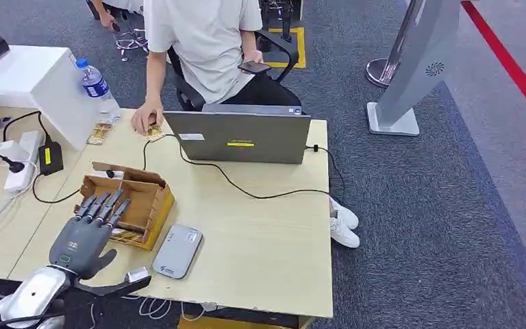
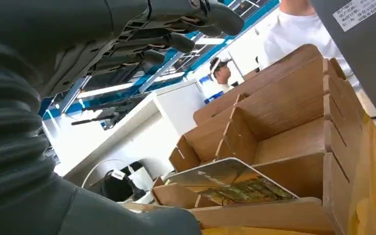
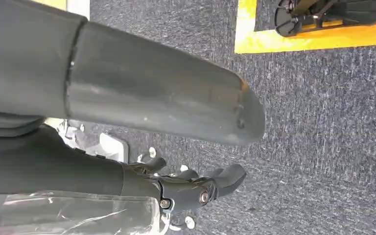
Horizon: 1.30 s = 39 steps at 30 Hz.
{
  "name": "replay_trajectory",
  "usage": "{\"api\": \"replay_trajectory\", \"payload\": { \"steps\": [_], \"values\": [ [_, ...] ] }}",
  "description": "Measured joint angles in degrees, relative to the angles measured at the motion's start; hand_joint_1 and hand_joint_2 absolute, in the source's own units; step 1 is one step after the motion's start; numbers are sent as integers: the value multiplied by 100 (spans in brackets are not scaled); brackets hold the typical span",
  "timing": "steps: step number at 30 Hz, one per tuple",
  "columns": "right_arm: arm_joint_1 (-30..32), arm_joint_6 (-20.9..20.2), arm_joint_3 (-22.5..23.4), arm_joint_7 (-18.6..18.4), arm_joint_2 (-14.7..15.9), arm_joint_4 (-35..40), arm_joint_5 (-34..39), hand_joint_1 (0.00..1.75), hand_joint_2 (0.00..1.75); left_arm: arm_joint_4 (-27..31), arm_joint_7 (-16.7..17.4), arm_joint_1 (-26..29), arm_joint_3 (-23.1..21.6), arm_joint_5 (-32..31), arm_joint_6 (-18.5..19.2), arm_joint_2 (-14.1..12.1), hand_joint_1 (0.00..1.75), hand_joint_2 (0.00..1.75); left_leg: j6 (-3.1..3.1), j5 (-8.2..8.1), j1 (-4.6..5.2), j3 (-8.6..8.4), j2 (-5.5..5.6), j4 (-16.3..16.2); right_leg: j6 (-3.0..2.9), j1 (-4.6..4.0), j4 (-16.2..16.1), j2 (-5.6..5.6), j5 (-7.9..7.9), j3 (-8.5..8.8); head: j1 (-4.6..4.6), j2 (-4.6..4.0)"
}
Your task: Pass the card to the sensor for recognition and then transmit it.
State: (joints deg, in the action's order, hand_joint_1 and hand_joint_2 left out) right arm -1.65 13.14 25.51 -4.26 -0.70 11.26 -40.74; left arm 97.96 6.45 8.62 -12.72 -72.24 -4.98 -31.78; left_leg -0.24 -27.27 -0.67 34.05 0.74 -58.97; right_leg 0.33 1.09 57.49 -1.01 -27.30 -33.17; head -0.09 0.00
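A printed card [image 2: 230,182] leans in the nearest slot of a brown cardboard box [image 2: 293,122]. In the head view the box [image 1: 152,184] sits at the table's left front, with the card [image 1: 127,236] at its near end. My left hand [image 1: 89,233] hovers over the box with its fingers stretched out and apart, holding nothing. In the left wrist view its fingers [image 2: 191,19] are above the card and not touching it. The grey flat sensor [image 1: 177,251] lies just right of the box. My right hand [image 3: 176,147] hangs over the carpet, thumb apart from the fingers, with nothing in it.
A grey laptop [image 1: 241,137] stands at the far table edge, its black cable trailing across the wood. A person [image 1: 198,41] sits behind it with a hand [image 1: 147,122] on the table. A water bottle [image 1: 97,86], a power strip [image 1: 22,161] and a white stand [image 1: 411,62] are nearby.
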Motion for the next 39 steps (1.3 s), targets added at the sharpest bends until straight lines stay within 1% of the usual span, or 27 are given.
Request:
{"api": "replay_trajectory", "payload": {
  "steps": [2,3,7,11,16,22,25,28,31,33,36,39],
  "values": [
    [0,-2,0,0,0,0,-11,0,0,-43,-22,-33,0,0,22,41,2,175,0,0,0,0,0,0,0,0,0,0,0,0,0,0],
    [-1,-2,0,0,0,0,-22,0,0,-74,-48,-61,0,-9,24,59,175,175,0,0,0,1,0,0,0,0,0,1,0,0,0,0],
    [-11,-20,0,11,0,0,-111,0,0,-277,-59,-204,-2,-155,6,181,175,175,0,0,0,0,0,0,0,0,0,1,0,0,0,0],
    [-25,-37,0,17,0,0,-155,0,0,-573,-68,-365,-2,-118,22,262,175,175,0,0,0,0,0,0,0,0,0,0,0,0,2,0],
    [-32,-70,0,33,0,0,-203,0,0,-923,-138,-495,0,13,55,321,175,175,0,0,0,0,0,0,0,0,0,0,0,0,0,0],
    [-36,-81,0,70,0,0,-234,0,0,-1123,-288,-577,18,127,68,319,175,175,0,0,0,0,0,0,0,0,0,1,0,1,2,0],
    [-35,-96,9,85,0,0,-275,0,0,-1150,-424,-572,59,155,-149,330,175,175,0,0,0,0,0,0,0,0,0,1,0,0,0,0],
    [-35,-96,30,85,0,0,-286,0,0,-1145,-422,-569,87,64,-391,393,175,175,0,1,0,0,1,0,0,0,0,1,0,1,2,0],
    [-31,-94,63,85,0,0,-284,0,0,-933,-424,-454,129,-16,-556,406,175,175,0,1,0,0,-1,0,0,0,0,-4,1,0,2,0],
    [-29,-92,98,85,0,0,-280,0,0,-637,-443,-332,177,-116,-746,404,175,175,0,0,0,1,-1,0,0,0,0,-3,0,0,2,0],
    [-26,-74,197,103,0,0,-232,0,0,84,-525,-17,267,-300,-1106,336,175,175,0,-1,1,1,-2,0,1,1,0,-5,-1,-1,2,0],
    [-21,-61,300,120,0,0,-177,0,0,871,-562,370,352,-453,-1458,212,175,175,-2,-8,1,1,-4,0,1,1,0,-8,-4,-2,0,0]
  ]
}}
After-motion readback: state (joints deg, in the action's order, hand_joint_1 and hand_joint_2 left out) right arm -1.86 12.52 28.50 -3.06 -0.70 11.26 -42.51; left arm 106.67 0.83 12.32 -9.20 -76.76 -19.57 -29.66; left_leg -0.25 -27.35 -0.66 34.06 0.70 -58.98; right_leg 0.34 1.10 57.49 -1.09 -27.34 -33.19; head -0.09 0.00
